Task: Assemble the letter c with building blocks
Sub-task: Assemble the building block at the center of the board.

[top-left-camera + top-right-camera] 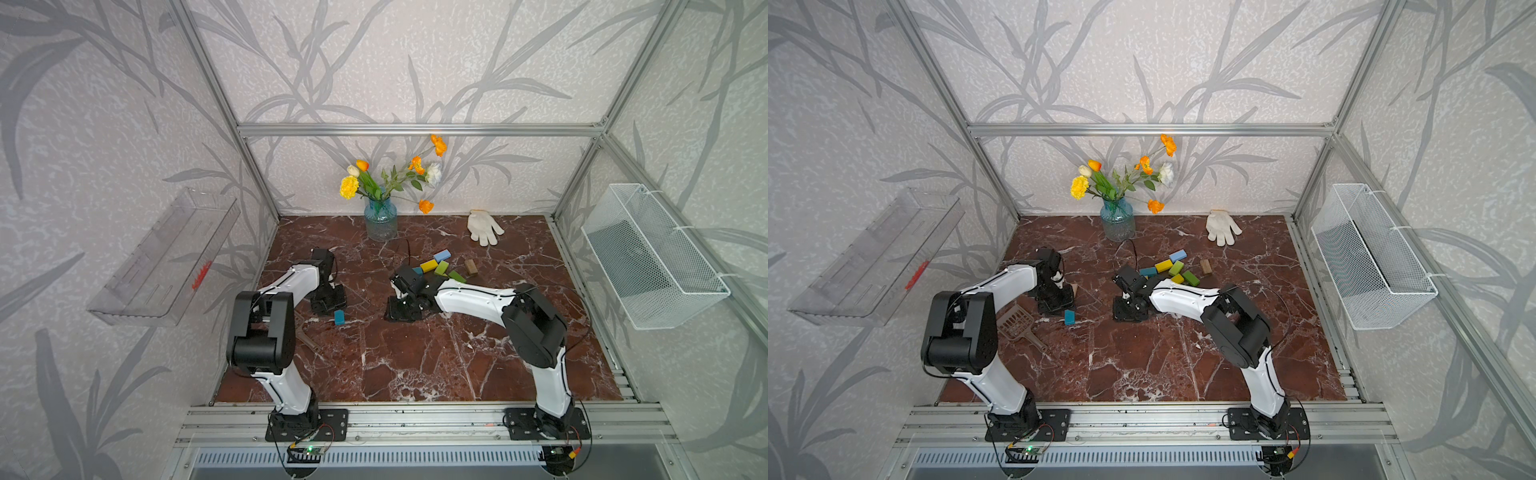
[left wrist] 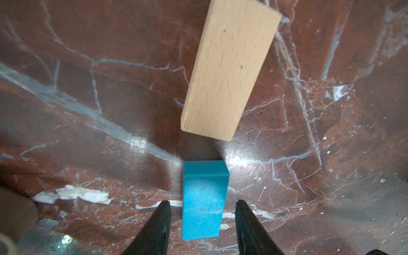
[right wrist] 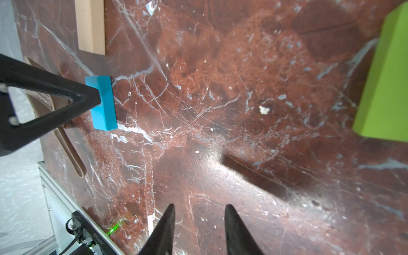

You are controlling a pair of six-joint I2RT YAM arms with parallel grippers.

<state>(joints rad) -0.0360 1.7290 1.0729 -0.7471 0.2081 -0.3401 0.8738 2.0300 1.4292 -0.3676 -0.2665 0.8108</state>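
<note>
A teal-blue block (image 2: 204, 198) stands on the marble floor (image 1: 415, 357) between the fingers of my left gripper (image 2: 203, 204). The gripper is open, with a gap on each side of the block. In both top views the block (image 1: 339, 317) (image 1: 1069, 317) shows just in front of the left gripper (image 1: 331, 308). A plain tan block (image 2: 229, 68) lies flat just beyond it. My right gripper (image 3: 198, 207) hangs open and empty low over bare floor, right of the left one (image 1: 401, 311). Behind it lie loose blue (image 1: 442, 254), yellow (image 1: 429, 264), green (image 1: 441, 268) and brown (image 1: 470, 267) blocks. No letter c is in view.
A glass vase of flowers (image 1: 380, 220) and a white glove (image 1: 484, 226) sit at the back. A brown plastic scoop (image 1: 1019, 324) lies left of the left gripper. A wire basket (image 1: 652, 257) hangs on the right wall, a clear tray (image 1: 166, 257) on the left.
</note>
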